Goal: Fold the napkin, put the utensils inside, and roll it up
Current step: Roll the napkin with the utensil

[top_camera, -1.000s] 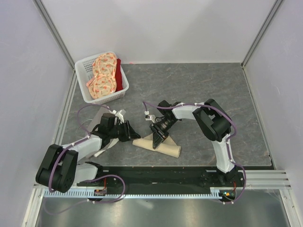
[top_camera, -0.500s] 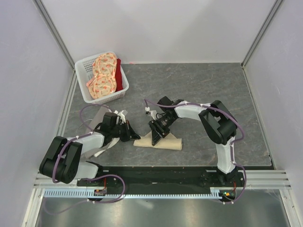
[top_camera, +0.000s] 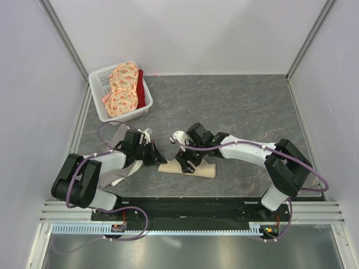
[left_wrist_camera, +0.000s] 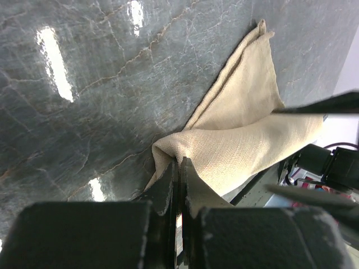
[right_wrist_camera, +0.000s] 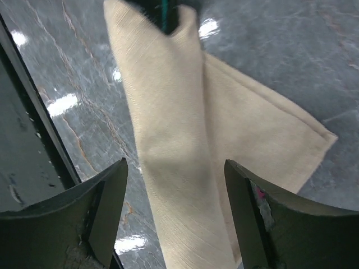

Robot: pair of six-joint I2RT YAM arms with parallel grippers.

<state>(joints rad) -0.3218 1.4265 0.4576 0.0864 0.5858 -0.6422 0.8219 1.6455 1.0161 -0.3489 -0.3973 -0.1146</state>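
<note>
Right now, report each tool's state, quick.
Left tool: shut, pinching the end of the napkin.
Right tool: open, its fingers on either side of the rolled napkin, gripping nothing.

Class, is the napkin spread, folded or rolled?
Partly rolled: the napkin forms a narrow tube with a flat flap beside it.

text: none legible | labels: none | brands: none | numbers: none | signs: none
</note>
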